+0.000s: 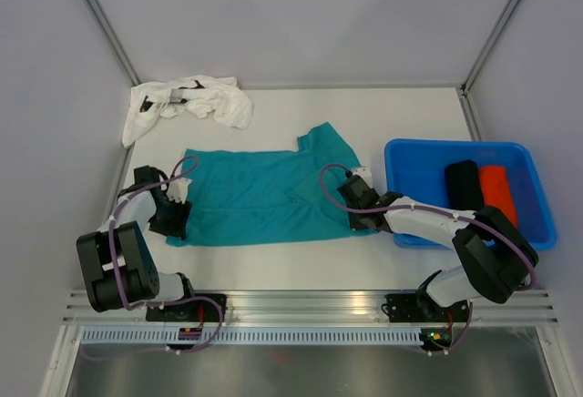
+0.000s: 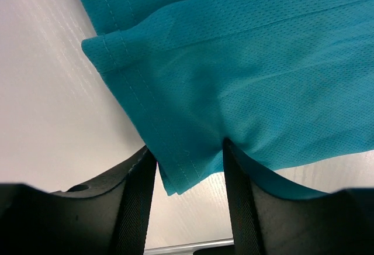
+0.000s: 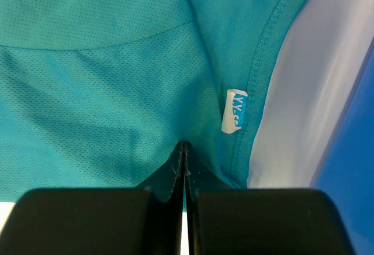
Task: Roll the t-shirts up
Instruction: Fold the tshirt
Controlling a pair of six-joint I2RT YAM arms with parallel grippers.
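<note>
From above, the teal t-shirt (image 1: 264, 198) lies spread flat in the middle of the table (image 1: 383, 106), one sleeve pointing towards the far edge. The left gripper (image 1: 173, 218) sits at its left hem and the right gripper (image 1: 356, 216) at its right end, just beside the blue tub (image 1: 401, 155). In the tub the black t-shirt (image 1: 463, 184) and the orange-red t-shirt (image 1: 498, 193) lie side by side as rolls. The white t-shirt (image 1: 191, 104) is a crumpled heap at the far left corner, well apart from both arms. The arms' own bodies hide the fingertips here. In the left wrist view the jaws stand apart and released, and the shirt's hemmed corner lies between them on the table, a fold bunched against the right-hand finger – the fingers' lower parts are cut off by the frame. In the right wrist view the jaws are clenched on a pinch of teal cloth, creases running to the tips. A white label (image 3: 234, 110) shows beside the stitched edge, its print too blurred to read – the tub is only a blue strip at the right.
</note>
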